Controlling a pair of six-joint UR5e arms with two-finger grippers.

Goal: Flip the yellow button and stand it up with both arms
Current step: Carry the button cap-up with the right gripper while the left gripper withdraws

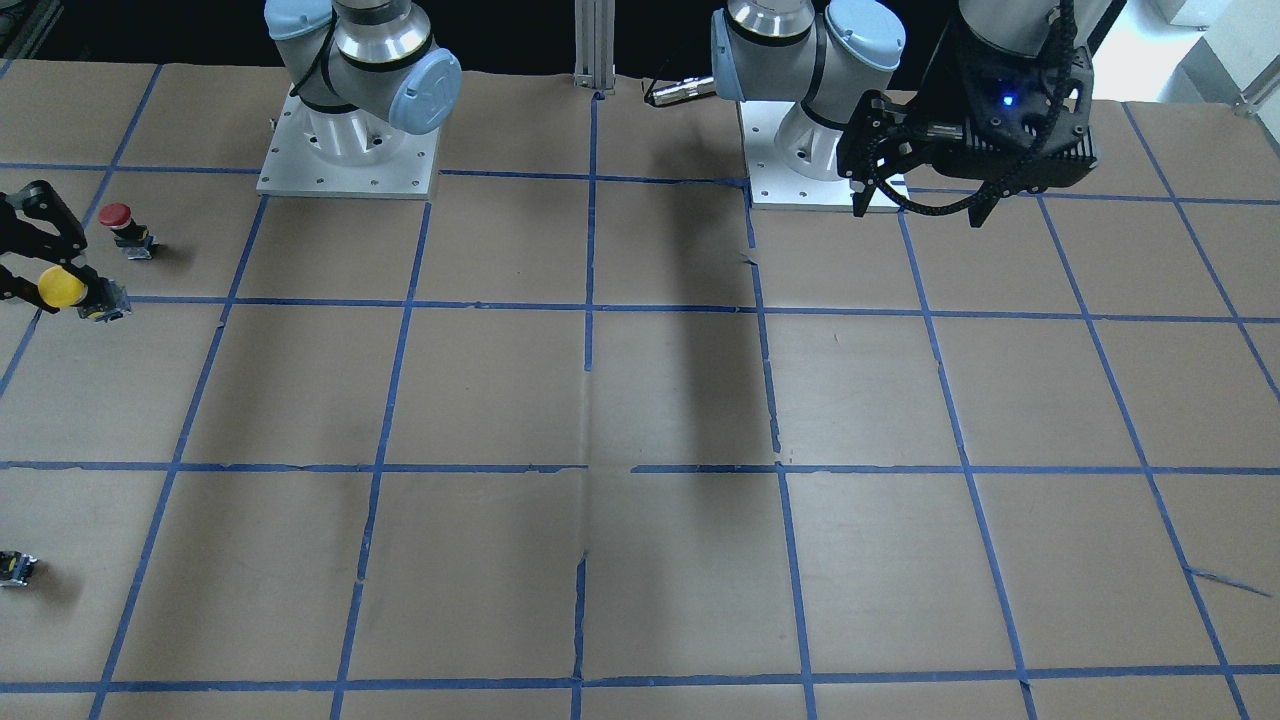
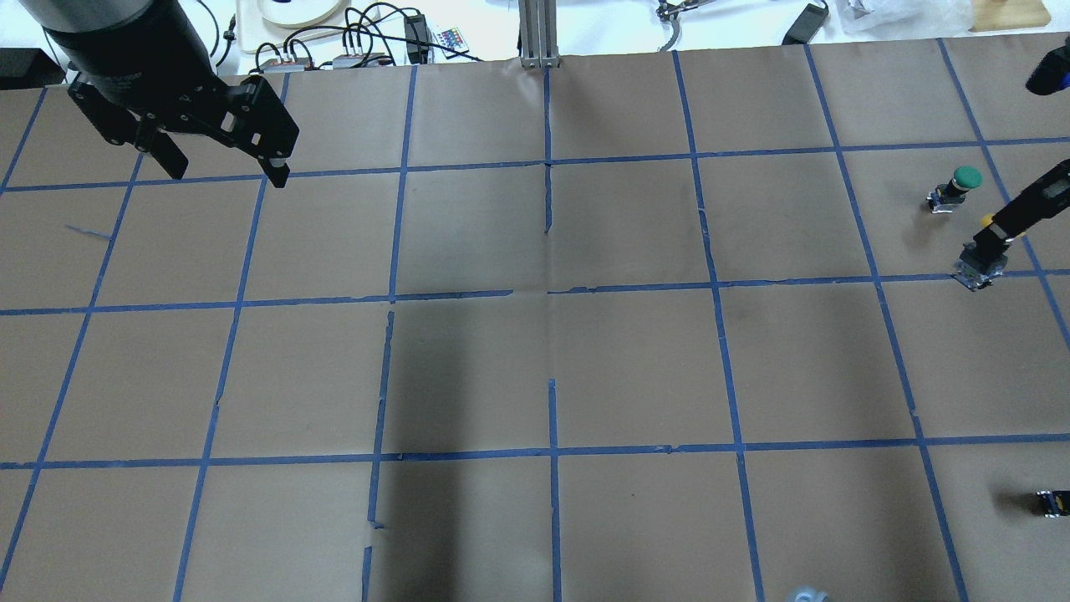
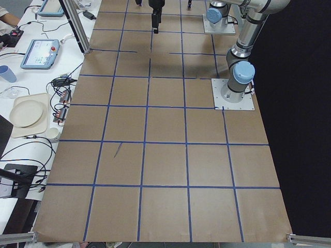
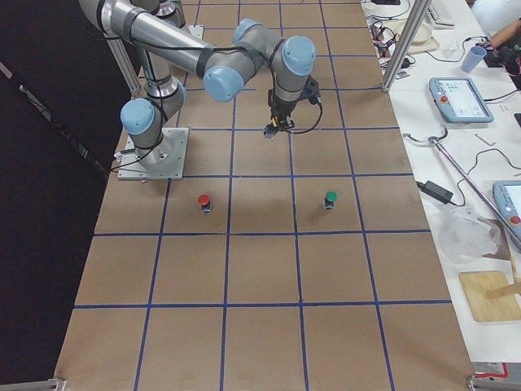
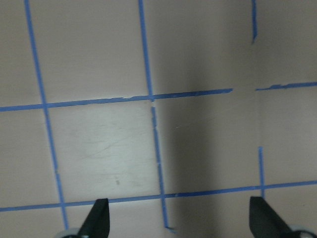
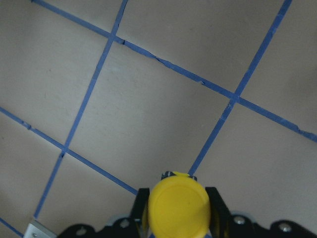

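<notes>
The yellow button has a round yellow cap and a black-and-grey body. It is held between the fingers of my right gripper at the table's far right. It is tilted, with its body high over a blue tape line. In the right wrist view the cap fills the gap between the two fingers. In the overhead view only a sliver of yellow shows above the body. My left gripper is open and empty, held high over the far left of the table. It also shows in the front view and the left wrist view.
A red-capped button stands close to the yellow one, on the robot's side. A green-capped button stands just beyond it. Only the red-capped button's body shows at the right edge of the overhead view. Brown paper with blue tape grid covers the table.
</notes>
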